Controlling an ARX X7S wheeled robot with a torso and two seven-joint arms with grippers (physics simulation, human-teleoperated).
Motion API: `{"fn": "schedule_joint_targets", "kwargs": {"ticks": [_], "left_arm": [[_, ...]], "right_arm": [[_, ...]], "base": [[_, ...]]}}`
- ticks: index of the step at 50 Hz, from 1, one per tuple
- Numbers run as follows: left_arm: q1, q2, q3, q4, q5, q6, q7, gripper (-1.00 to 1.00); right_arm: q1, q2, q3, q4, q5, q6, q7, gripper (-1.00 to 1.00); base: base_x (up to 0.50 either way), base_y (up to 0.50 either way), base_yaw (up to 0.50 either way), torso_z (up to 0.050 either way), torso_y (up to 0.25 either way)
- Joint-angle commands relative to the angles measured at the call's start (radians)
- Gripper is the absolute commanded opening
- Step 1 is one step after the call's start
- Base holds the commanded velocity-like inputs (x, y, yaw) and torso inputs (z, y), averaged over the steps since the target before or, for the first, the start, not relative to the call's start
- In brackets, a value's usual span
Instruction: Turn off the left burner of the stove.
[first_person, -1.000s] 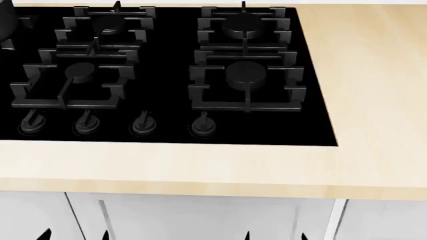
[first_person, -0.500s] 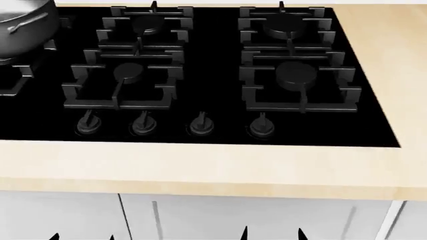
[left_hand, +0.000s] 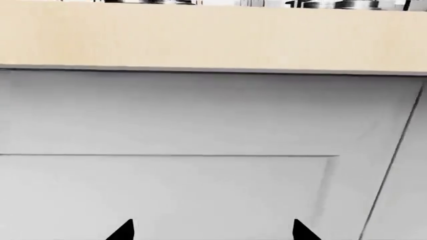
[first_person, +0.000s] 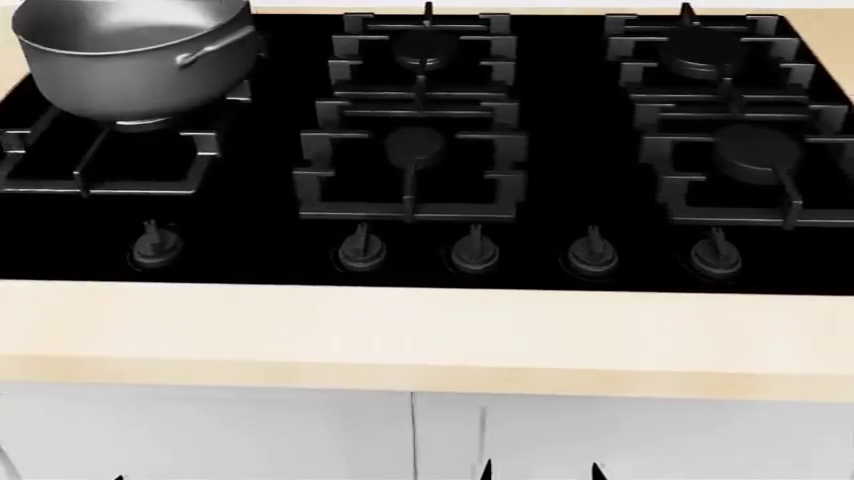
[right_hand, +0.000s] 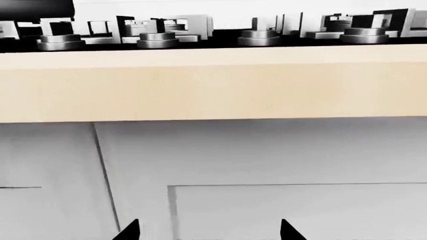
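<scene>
The stove (first_person: 267, 215) is a black glass cooktop set in a light wood counter. The left burner (first_person: 100, 155) has a wide square black grate, and a grey metal pot (first_person: 134, 55) stands on it. Several round dark knobs line the stove's front; the leftmost knob (first_person: 154, 245) sits apart below the left burner. My right gripper (right_hand: 209, 233) is open and empty, low in front of the white cabinet; its tips also show in the head view (first_person: 541, 472). My left gripper (left_hand: 212, 234) is open and empty, also facing a cabinet door.
Two joined pairs of smaller burners (first_person: 414, 150) (first_person: 754, 155) fill the stove's middle and right. The counter's front edge (first_person: 427, 380) overhangs white cabinet doors (right_hand: 267, 160). In the right wrist view several knobs (right_hand: 157, 40) show above the counter edge.
The head view has swung left: the stove has slid right in the picture, and the pot, the left burner and the leftmost knob have come into view. The grippers stay low.
</scene>
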Motion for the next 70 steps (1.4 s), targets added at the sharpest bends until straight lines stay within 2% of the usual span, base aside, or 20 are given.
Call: {"fn": "schedule_joint_targets", "kwargs": {"ticks": [1,53,70], "left_arm": [[-0.011,-0.009,0.015,-0.02,-0.011,0.008,-0.011,1.0],[-0.04,-0.032,0.073,-0.067,-0.046,0.042,-0.052,1.0],[-0.072,-0.032,0.091,-0.098,-0.055,0.049,-0.057,1.0]], "right_arm": [[-0.005,0.01,-0.017,0.004,0.013,-0.006,0.013,1.0],[-0.01,0.054,-0.06,-0.021,0.056,0.01,0.061,1.0],[-0.01,0.064,-0.066,-0.01,0.066,0.012,0.073,1.0]], "base": [[0.0,0.5,0.0,0.0,0.0],[0.0,0.5,0.0,0.0,0.0],[0.0,0.03,0.0,0.0,0.0]]}}
